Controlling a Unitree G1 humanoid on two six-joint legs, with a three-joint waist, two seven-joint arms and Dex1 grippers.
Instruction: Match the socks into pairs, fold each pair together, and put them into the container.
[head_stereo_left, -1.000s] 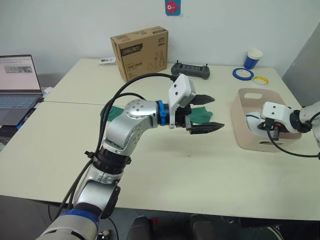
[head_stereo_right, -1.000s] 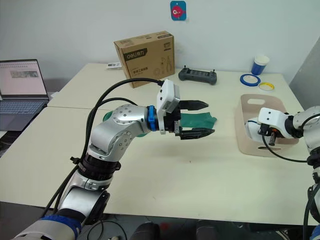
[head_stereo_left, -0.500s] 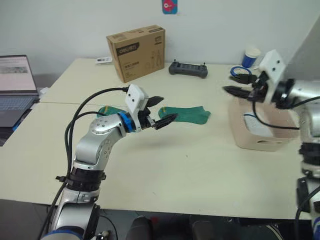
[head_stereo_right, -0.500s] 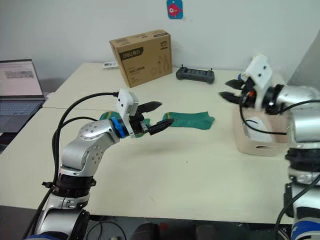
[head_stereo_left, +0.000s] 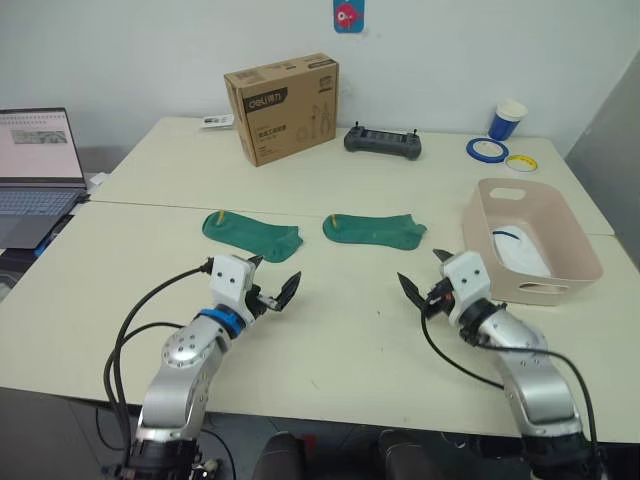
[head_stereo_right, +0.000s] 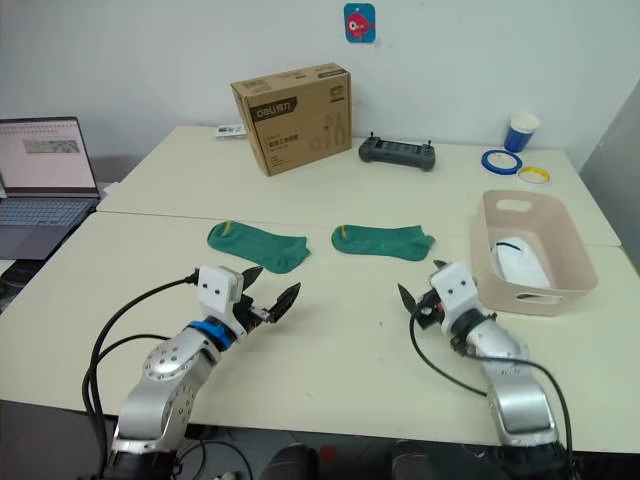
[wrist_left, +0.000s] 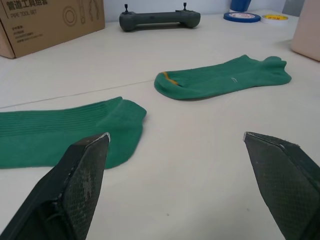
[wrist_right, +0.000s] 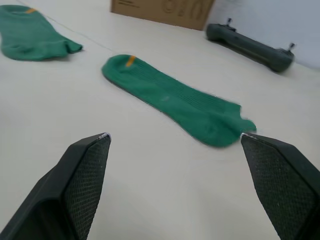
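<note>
**Both claws drop low and empty, green pair waits unmatched**

Claws first: the left gripper (head_stereo_left: 272, 292) and the right gripper (head_stereo_left: 425, 285) now hang low over the near part of the table (head_stereo_left: 340, 350), each with its two fingers spread wide and nothing between them. Half a second ago the left one was raised in front of the green socks and the right one was lifted beside the basin; both arms have since pulled back toward the robot.

Two dark green socks lie flat on the table, apart from each other. The left sock (head_stereo_left: 250, 232) sits just beyond the left gripper, and the right sock (head_stereo_left: 376, 229) lies just beyond the right gripper, its yellow cuff mark facing the other sock. They have not been laid together or folded.

To the right stands the pink basin (head_stereo_left: 575, 243), with white fabric showing inside (head_stereo_left: 518, 250).

Judging from this, the green pair is the work left, and each spread claw is placed to reach a sock.

Farther back sit a cardboard box (head_stereo_left: 281, 105), a dark controller (head_stereo_left: 382, 141), a blue cup (head_stereo_left: 507, 117) and two tape rolls. A laptop (head_stereo_left: 38, 175) sits at far left.
</note>
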